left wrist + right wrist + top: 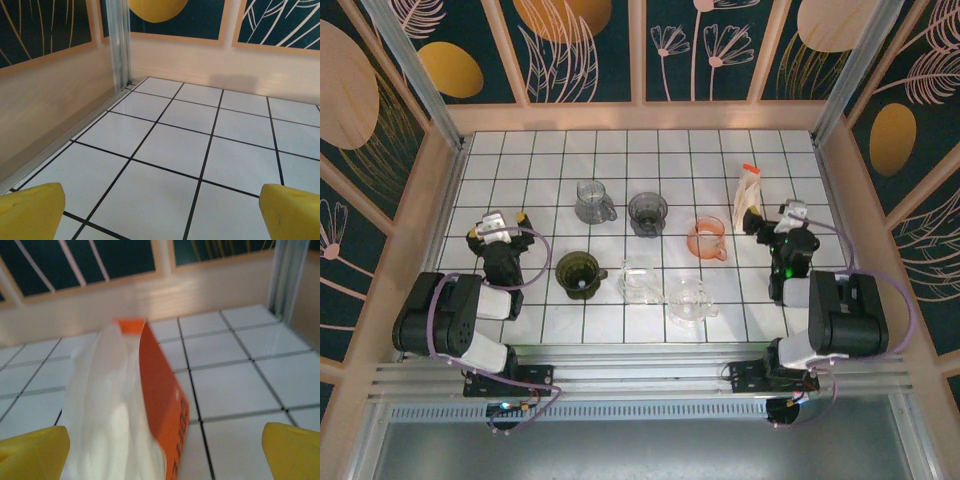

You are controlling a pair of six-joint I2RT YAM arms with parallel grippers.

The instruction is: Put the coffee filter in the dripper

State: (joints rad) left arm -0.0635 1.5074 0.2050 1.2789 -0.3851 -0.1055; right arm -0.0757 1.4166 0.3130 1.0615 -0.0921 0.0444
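Note:
The coffee filter pack, a white bag with an orange edge, stands upright at the right of the tiled table. In the right wrist view the filter pack rises close in front, left of centre between my yellow fingertips. My right gripper is open just near and right of the pack; whether it touches the pack I cannot tell. Several drippers stand mid-table: an orange one nearest the pack, a dark grey one, a smoky clear one. My left gripper is open over bare tiles.
Nearer the arms stand a dark olive dripper and two clear ones. Wooden walls with metal corner posts enclose the table. Bare tiles lie around the left gripper and along the back row.

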